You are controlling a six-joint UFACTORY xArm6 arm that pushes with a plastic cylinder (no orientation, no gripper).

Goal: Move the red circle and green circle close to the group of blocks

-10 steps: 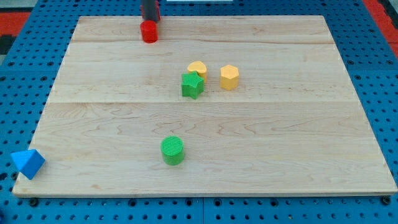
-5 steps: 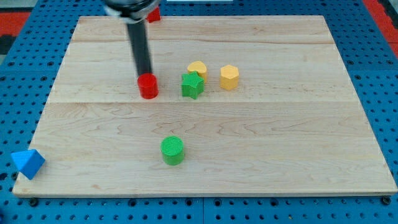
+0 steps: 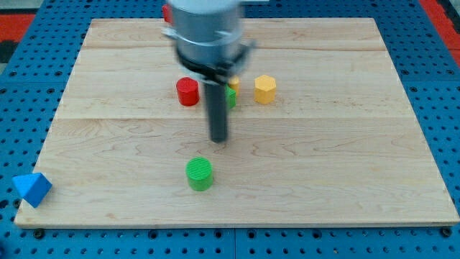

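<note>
The red circle [image 3: 187,91] stands left of the group, a short gap from it. The group holds a green star block [image 3: 230,96], a yellow block [image 3: 234,83] and a yellow hexagon [image 3: 264,88]; my rod hides most of the star and the first yellow block. The green circle [image 3: 199,174] stands alone lower down, near the board's bottom. My tip [image 3: 218,139] is blurred, on the board between the group and the green circle, up and right of the green circle, touching no block.
A blue triangle block [image 3: 31,188] lies at the board's bottom left corner. A red piece [image 3: 166,12] shows at the board's top edge, partly behind the arm. The wooden board [image 3: 345,158] sits on a blue pegboard.
The red circle was pushed down from the top edge, then right, close to the green star. My tip has left it and moved down and right toward the green circle.
</note>
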